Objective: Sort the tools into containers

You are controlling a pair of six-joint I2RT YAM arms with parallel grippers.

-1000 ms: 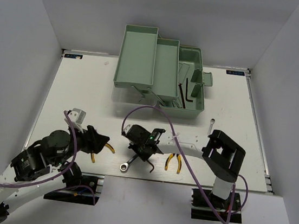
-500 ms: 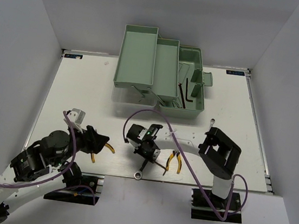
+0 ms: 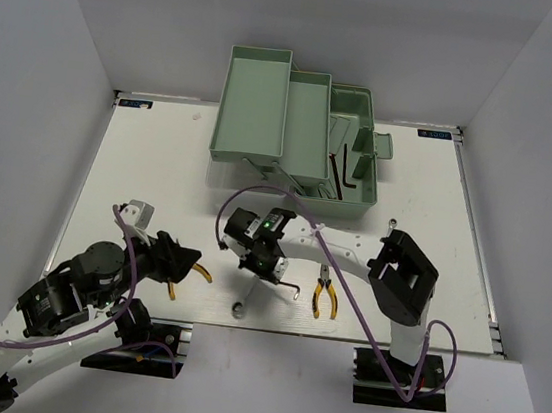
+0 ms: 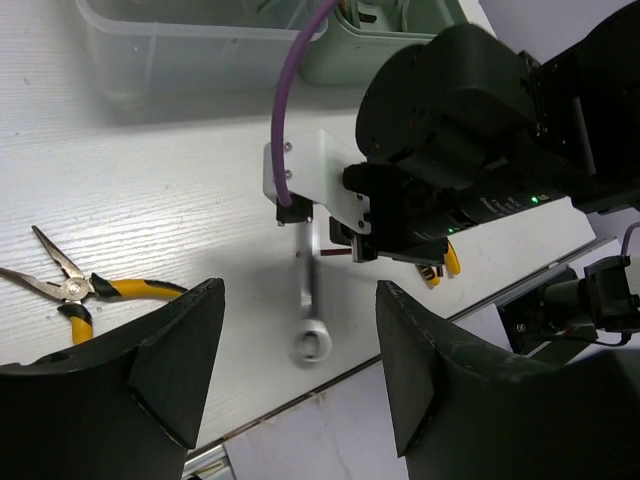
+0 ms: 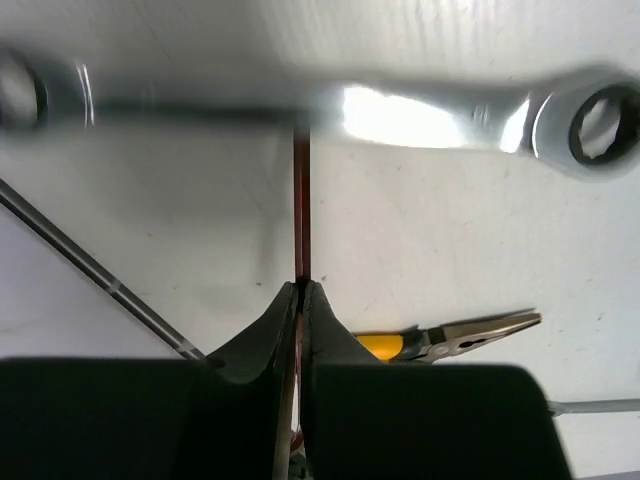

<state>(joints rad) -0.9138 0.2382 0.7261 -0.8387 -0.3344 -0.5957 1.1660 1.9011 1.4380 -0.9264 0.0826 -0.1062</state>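
The right claw [image 5: 300,295] is pressed together on a thin dark hex key [image 5: 302,210], pinching it low over the worktop [image 5: 450,230]. Just beyond its tips hangs the silver ratchet wrench [image 5: 430,112] – blurred – with pliers [image 5: 470,332] beside. The left claw [image 4: 300,300] hangs spread and holds nothing, second pliers [image 4: 75,292] near it. The mint toolbox [image 3: 353,191] stands well apart.

The right arm [image 3: 350,256] is reaching leftward over the surface [image 3: 159,172], in front of the toolbox [image 3: 351,214]. Its wrist is tipping down, and the right gripper [image 5: 300,285] is pinching its jaws tight on a thin hex key [image 5: 302,200]. The left arm [image 3: 85,284] is crouching low, well off the toolbox's front-left corner, and the left gripper [image 4: 300,290] is holding its jaws wide apart.
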